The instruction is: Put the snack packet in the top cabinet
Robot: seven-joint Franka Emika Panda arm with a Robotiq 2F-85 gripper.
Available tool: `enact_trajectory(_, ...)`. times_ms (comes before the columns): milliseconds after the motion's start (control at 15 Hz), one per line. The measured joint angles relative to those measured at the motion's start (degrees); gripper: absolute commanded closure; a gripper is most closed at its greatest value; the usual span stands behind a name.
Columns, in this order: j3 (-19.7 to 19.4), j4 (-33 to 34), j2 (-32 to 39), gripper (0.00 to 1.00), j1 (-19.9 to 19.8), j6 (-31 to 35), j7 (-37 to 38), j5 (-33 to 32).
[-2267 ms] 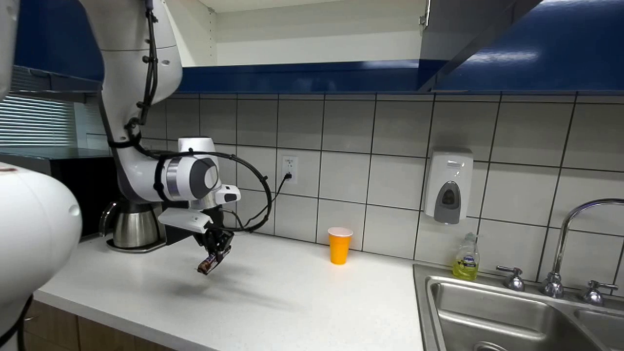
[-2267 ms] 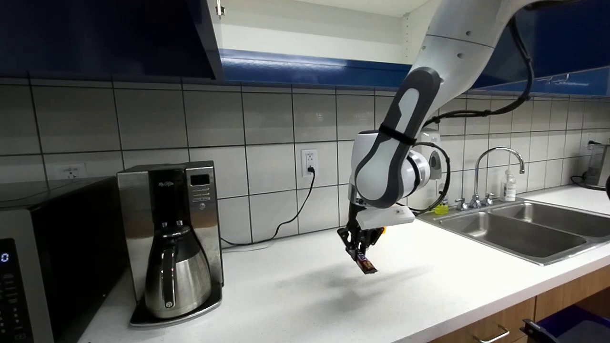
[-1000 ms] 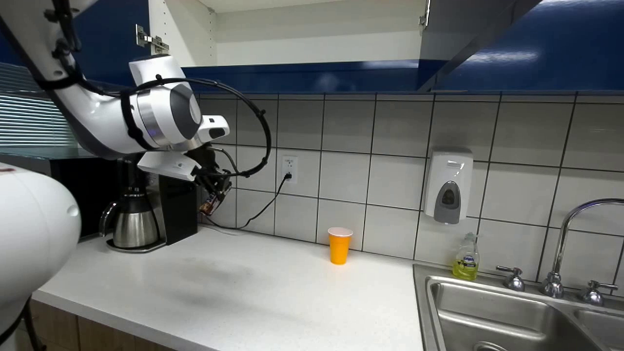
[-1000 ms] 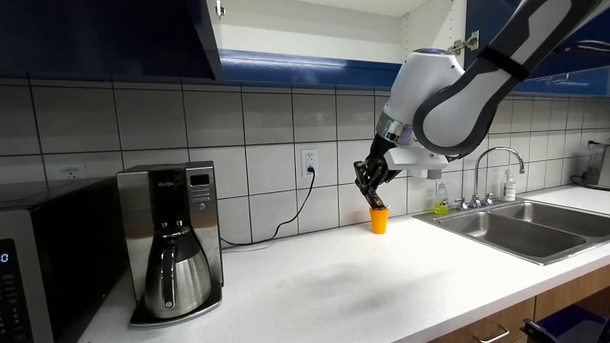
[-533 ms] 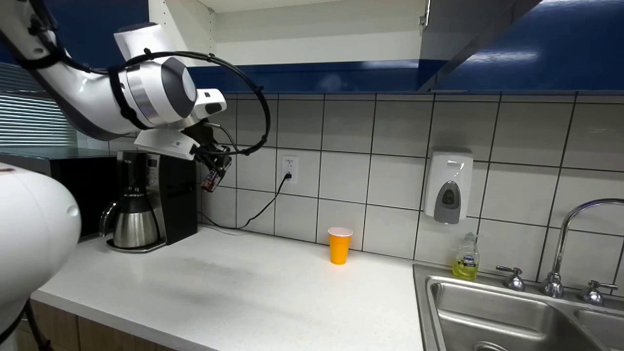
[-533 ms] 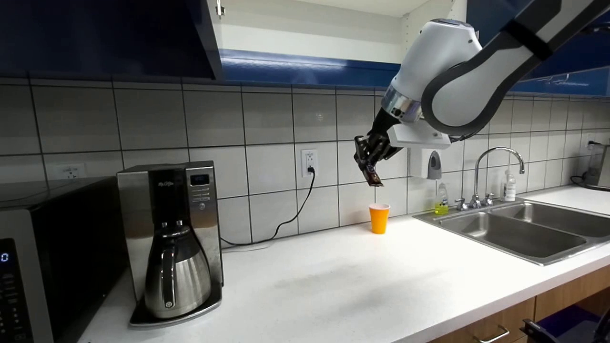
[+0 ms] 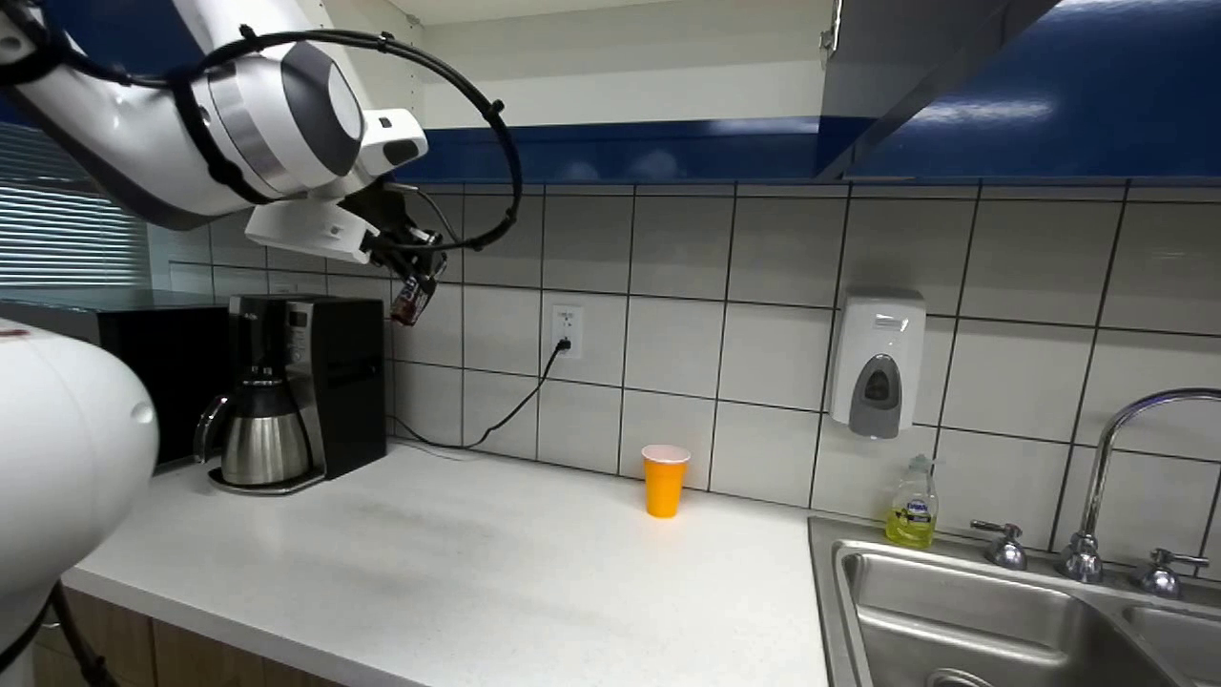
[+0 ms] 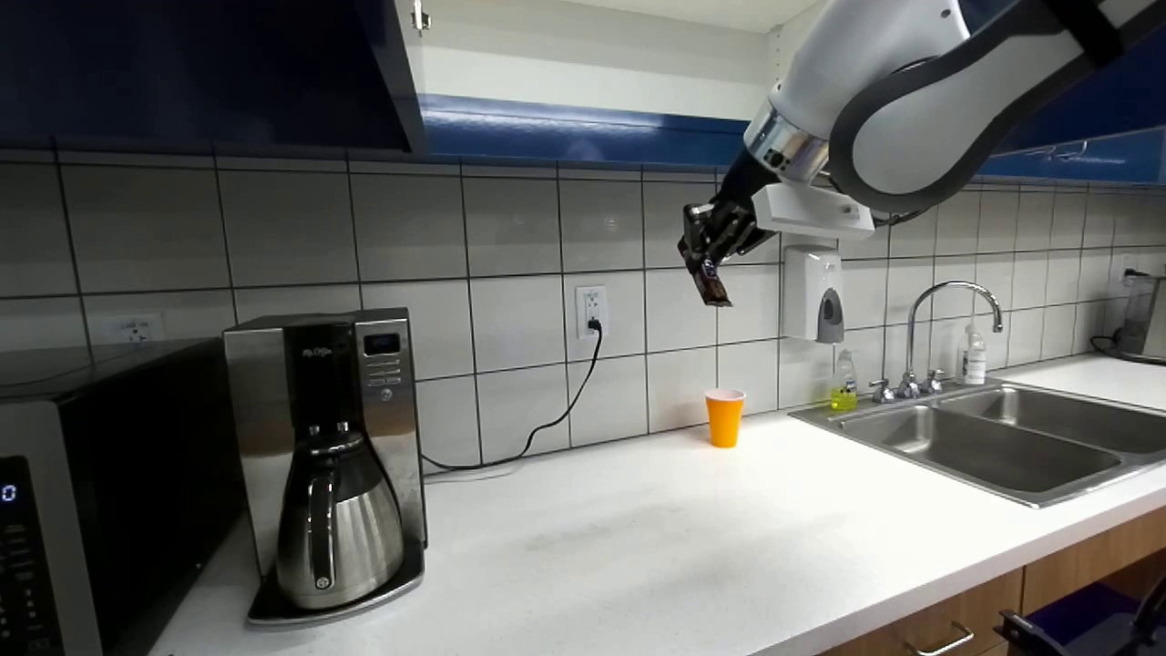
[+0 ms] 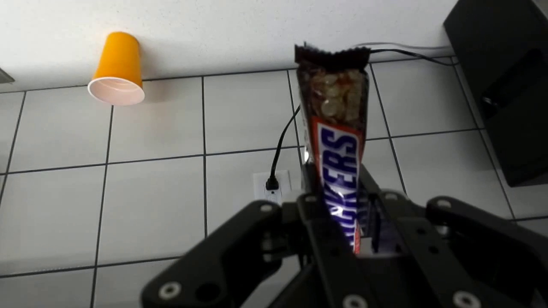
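One claw [image 9: 339,182] has risen, gripping one snack packet [image 9: 337,137], while one orange cup [image 8: 725,421] stands on the counter [image 8: 583,556].

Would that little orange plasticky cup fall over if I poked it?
Probably! The small orange, tapered, plastic-looking cup stands on a base narrower than its rim, so a high poke might tip it. Its round sides could make it roll, likely in a curve. The wrist view shows its pale inside, so it may be light.

Gripper [image 9: 337,184] with snack packet [image 8: 714,288] risen higher above counter [image 8: 583,556]; packet's tilt perhaps steeper.
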Motion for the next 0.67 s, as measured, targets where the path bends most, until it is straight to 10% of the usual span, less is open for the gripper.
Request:
enact_trajectory(400, 1.0, 0.0, -5.4, 0.94, 0.4, -2.0, -0.6, 0.0)
enact_trajectory(667, 6.0, 0.4, -8.0, 0.94, -1.6, -2.3, -10.8, 13.7)
